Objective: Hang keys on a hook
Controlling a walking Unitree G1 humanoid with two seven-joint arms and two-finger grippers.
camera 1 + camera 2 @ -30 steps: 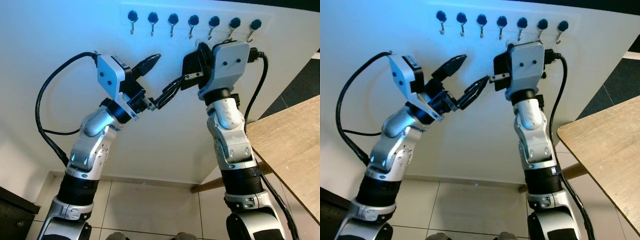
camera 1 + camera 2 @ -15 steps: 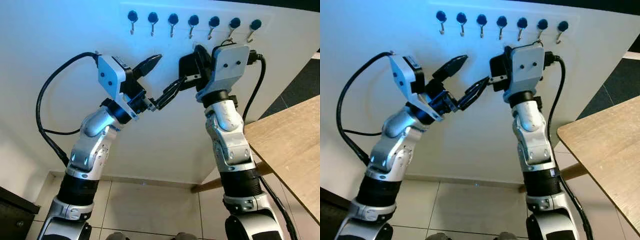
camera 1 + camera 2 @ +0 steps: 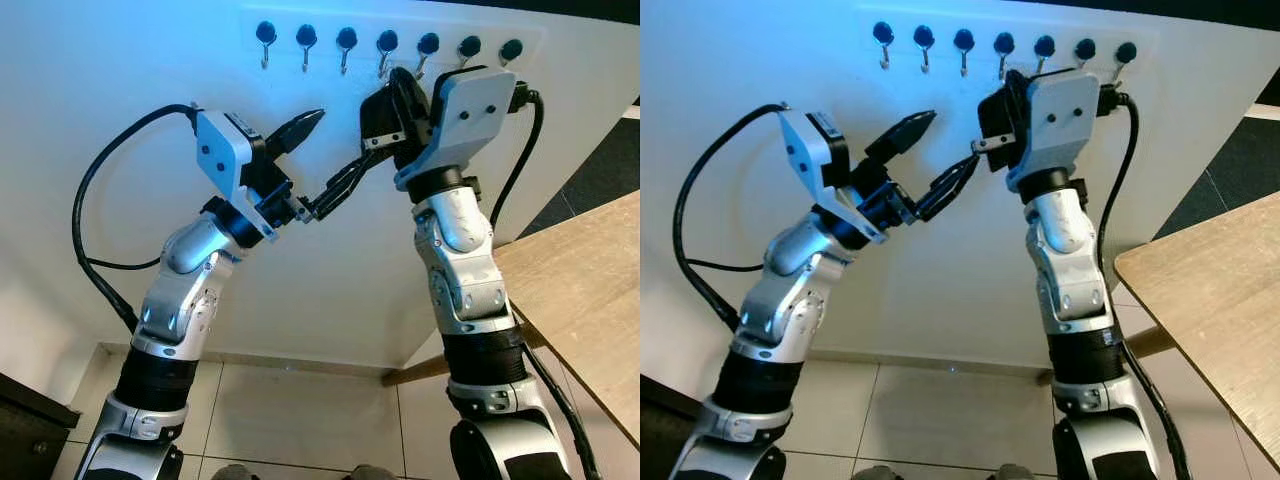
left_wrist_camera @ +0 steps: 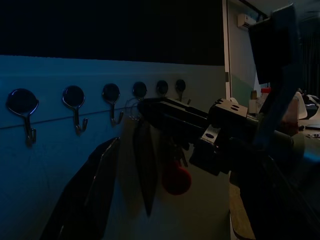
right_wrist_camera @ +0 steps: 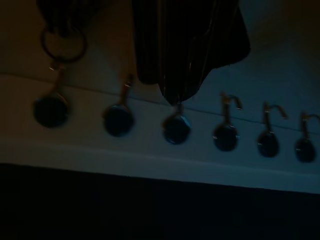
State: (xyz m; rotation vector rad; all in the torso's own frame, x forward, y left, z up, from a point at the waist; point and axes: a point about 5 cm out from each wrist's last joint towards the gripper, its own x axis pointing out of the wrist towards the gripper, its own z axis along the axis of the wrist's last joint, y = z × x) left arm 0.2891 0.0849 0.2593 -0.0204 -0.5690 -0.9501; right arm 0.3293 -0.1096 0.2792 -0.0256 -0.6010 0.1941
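Right end effector (image 3: 392, 88) grips the keys (image 4: 172, 172) beside the hooks (image 3: 386, 42) — left end effector (image 3: 318, 160) wide.

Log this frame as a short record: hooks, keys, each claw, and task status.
hooks: seven black-capped hooks in a row on the white wall
keys: ring close by a hook; red fob hangs below
right claw: raised to the hook row, holding the keys
left claw: open, lower and to the left, holding nothing
table: wooden, on the right
status: whether the ring is on a hook cannot be told
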